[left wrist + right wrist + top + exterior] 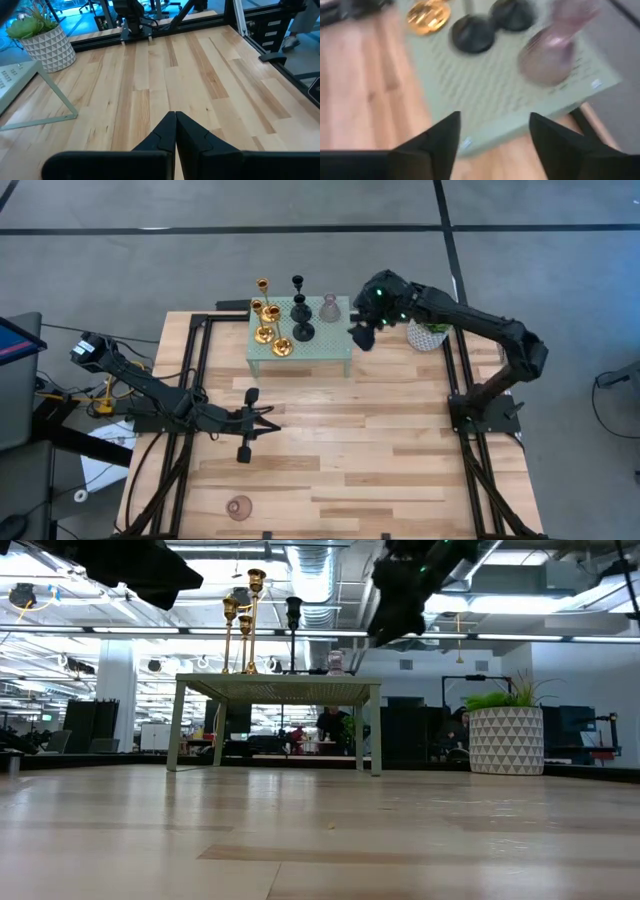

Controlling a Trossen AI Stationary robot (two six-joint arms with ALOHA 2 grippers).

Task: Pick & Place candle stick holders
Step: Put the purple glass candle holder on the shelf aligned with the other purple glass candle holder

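— Position of the candle stick holders (285, 315)?
— Grouped upright on the small raised stand (315, 358) at the table's (380, 450) far edge; one lies apart near the front-left corner (239, 506).
— The potted plant (428, 334)?
— Right of the stand.

Two dark jointed arms, green lights glowing on the right arm (470, 320)'s wrist, black wedge-shaped jaws.

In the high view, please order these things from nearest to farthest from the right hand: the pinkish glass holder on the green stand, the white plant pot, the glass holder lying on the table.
From the right hand:
1. Pinkish glass holder on the green stand, just to its left in the picture.
2. White plant pot, on its other side, slightly farther.
3. Glass holder lying on the table, far off at the front, on the left arm's side.
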